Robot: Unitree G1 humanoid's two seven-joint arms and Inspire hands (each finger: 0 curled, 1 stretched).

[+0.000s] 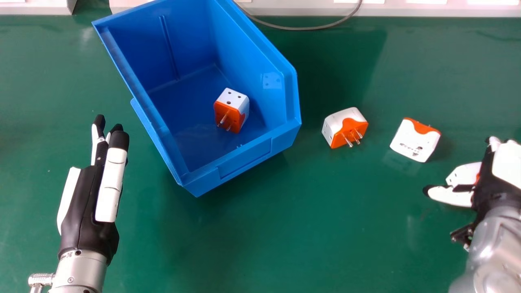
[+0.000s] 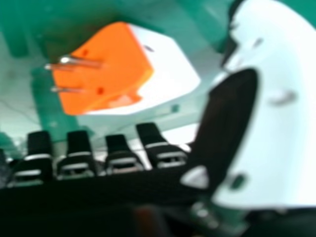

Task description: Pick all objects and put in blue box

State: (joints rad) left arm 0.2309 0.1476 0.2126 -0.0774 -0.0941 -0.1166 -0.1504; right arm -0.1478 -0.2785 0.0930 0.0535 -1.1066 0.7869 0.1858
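Observation:
My right hand (image 1: pixel 494 179) is at the right of the head view, beside a white and orange plug adapter (image 1: pixel 462 174) that it partly hides. In the right hand view that adapter (image 2: pixel 111 74) lies between the fingertips and thumb of my right hand (image 2: pixel 222 123), its prongs pointing away from the thumb; the hand is open. Two more adapters lie on the table, one (image 1: pixel 345 127) near the box and another (image 1: pixel 415 139) farther right. One adapter (image 1: pixel 232 110) rests inside the blue box (image 1: pixel 244 162). My left hand (image 1: pixel 87 191) is open and empty, left of the box.
The green table (image 1: pixel 317 228) carries everything. A grey cable (image 1: pixel 301 28) curves behind the box, in front of pale equipment (image 1: pixel 439 9) along the far edge. The box stands angled, its low front wall toward me.

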